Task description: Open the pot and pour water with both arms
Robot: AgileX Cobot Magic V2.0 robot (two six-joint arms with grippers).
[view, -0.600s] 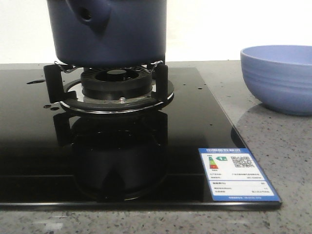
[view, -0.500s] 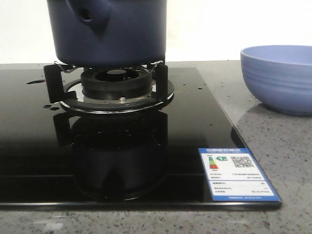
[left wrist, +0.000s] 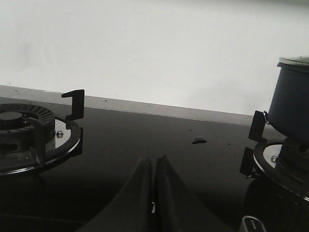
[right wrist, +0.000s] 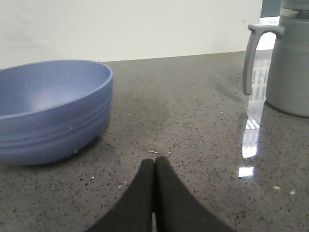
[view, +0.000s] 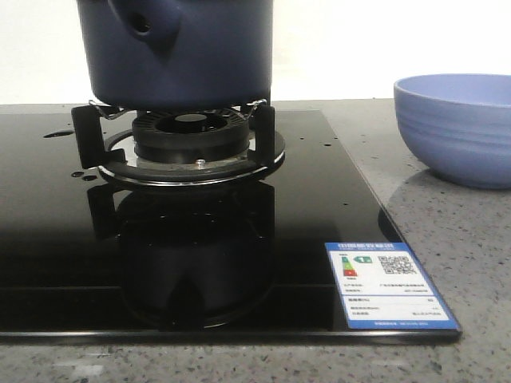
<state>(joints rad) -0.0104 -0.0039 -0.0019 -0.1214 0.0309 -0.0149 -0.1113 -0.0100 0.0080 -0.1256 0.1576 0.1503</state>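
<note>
The dark navy-blue pot (view: 188,52) stands on the black burner grate (view: 192,144) of the glass hob, its hollow side stub (view: 144,28) facing the camera; its top is cut off in the front view. It also shows in the left wrist view (left wrist: 292,106), with a pale lid rim (left wrist: 294,61) on top. My left gripper (left wrist: 154,162) is shut and empty, low over the black hob, left of the pot. My right gripper (right wrist: 155,163) is shut and empty over the grey counter, beside the periwinkle bowl (right wrist: 50,108). Neither gripper shows in the front view.
The periwinkle ribbed bowl (view: 455,128) sits on the speckled counter right of the hob. A grey jug with a handle (right wrist: 287,58) stands further off. A second burner (left wrist: 34,135) lies left of the pot. An energy label (view: 389,285) is stuck on the hob's front right corner.
</note>
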